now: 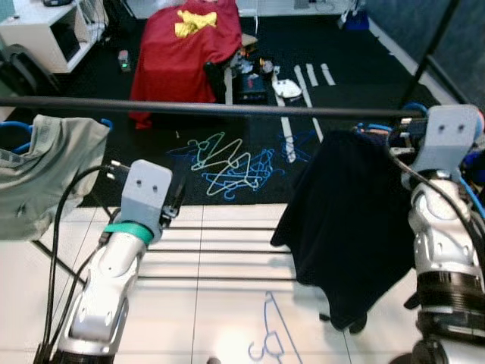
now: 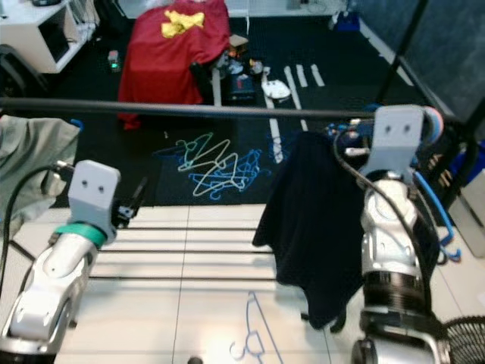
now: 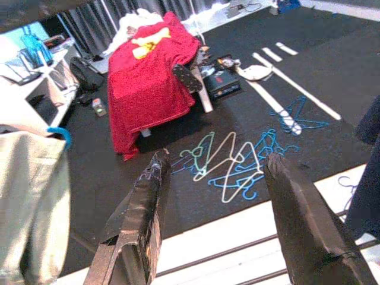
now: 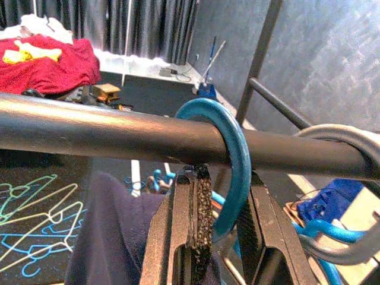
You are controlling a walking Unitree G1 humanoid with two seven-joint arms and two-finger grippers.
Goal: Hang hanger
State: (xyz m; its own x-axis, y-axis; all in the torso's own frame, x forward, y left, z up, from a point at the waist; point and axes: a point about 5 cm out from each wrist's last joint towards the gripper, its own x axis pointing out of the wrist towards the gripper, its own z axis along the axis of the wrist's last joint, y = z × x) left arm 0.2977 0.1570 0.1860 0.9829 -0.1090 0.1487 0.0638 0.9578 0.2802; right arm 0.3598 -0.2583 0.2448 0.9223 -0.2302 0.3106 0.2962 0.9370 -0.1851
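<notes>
The right pincer (image 4: pixel 217 237) is up at the rail (image 4: pixel 89 133), its two black fingers (image 4: pixel 193 228) pinching the neck of the blue hanger (image 4: pixel 228 148). The hanger's hook rises straight out of the pincer and curls over the rail just above the fingertips, so it sits hooked on the bar. Below the pincer, on the robot's left of it, the dark shirt (image 1: pixel 345 220) droops from that hanger. Just beyond the pincer, further along the rail, a grey hook (image 4: pixel 347 139) also rides the bar.

The left pincer (image 3: pixel 217 219) is lower, short of the rail, with its fingers spread wide and nothing between them. Past its tips a heap of hangers (image 3: pixel 228 163) lies on the dark floor, and further off a red cloth (image 3: pixel 148 77). A pale shirt (image 1: pixel 45 171) hangs to its left.
</notes>
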